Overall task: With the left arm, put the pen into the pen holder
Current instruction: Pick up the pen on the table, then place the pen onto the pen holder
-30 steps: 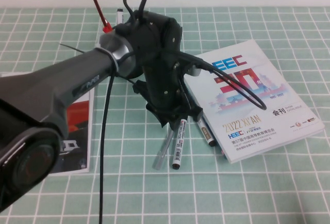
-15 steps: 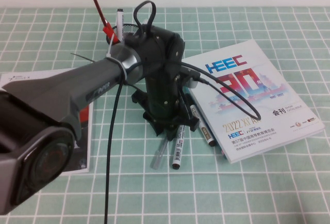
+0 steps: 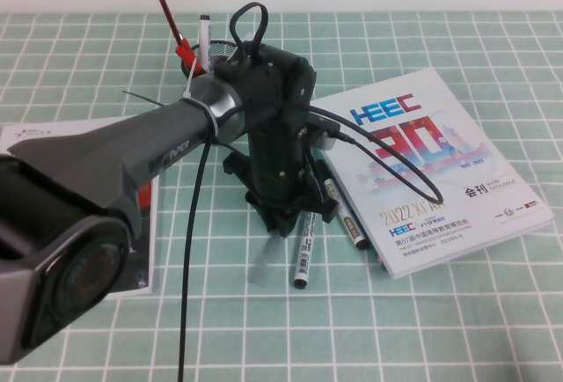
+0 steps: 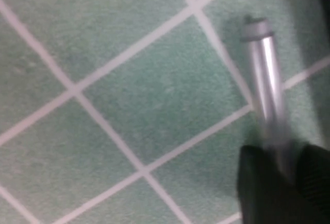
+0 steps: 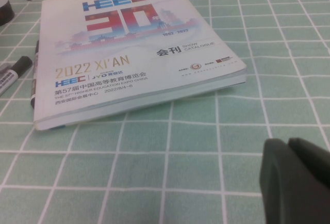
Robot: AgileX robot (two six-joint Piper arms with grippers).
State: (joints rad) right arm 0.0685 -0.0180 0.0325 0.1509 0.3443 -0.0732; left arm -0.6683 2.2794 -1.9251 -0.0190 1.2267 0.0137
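My left gripper hangs at the middle of the green checked mat and is shut on the pen, a slim grey-clear stick slanting down toward me from the jaws. In the left wrist view the pen runs out from between the black fingers over the mat. The black mesh pen holder stands behind the arm, mostly hidden, with a red pen and a white marker sticking out. My right gripper is shut and empty, low over the mat near the book.
Two white markers with black caps lie beside the gripper, against a white catalogue book, which also shows in the right wrist view. A magazine lies at the left under the arm.
The left gripper dropped onto the pen and closed on it. The pen's free end has swung slightly left and now looks blurred. The markers have not moved.
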